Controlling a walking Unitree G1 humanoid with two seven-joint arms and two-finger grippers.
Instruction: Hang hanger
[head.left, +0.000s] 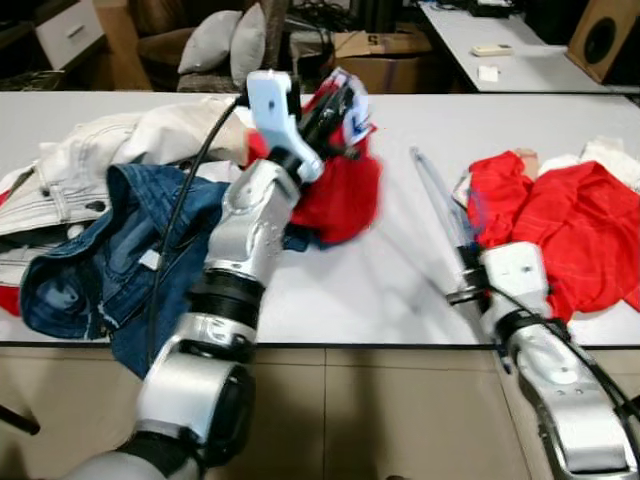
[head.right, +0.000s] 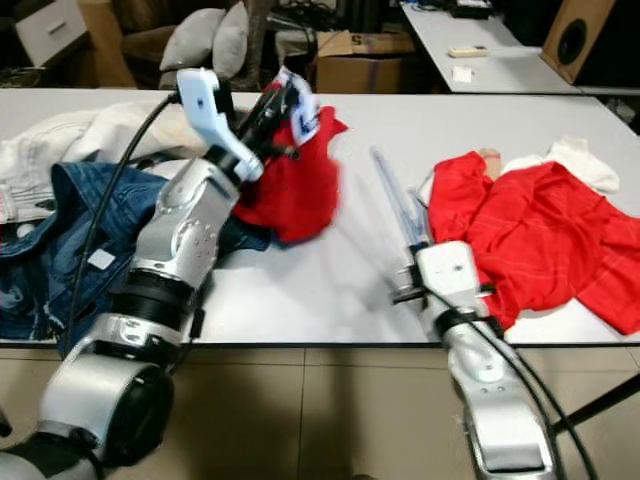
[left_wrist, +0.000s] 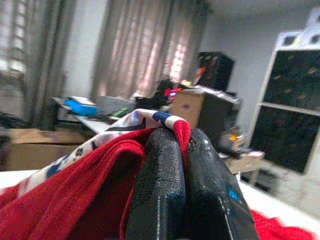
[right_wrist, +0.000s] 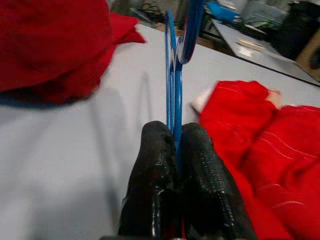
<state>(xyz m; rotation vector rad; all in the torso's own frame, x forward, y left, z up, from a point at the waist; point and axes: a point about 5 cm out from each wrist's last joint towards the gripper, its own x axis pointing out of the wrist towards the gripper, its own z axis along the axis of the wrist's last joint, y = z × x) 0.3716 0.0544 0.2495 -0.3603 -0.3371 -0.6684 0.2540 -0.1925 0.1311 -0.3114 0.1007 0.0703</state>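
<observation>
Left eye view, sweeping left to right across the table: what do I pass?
White jacket → blue jeans → red garment held up by the left gripper → blue hanger clamped in the right gripper → red shirt at the right edge.

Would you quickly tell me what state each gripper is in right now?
Left gripper: shut on the red garment, lifted above the table.
Right gripper: shut on the blue hanger, low over the table.
</observation>
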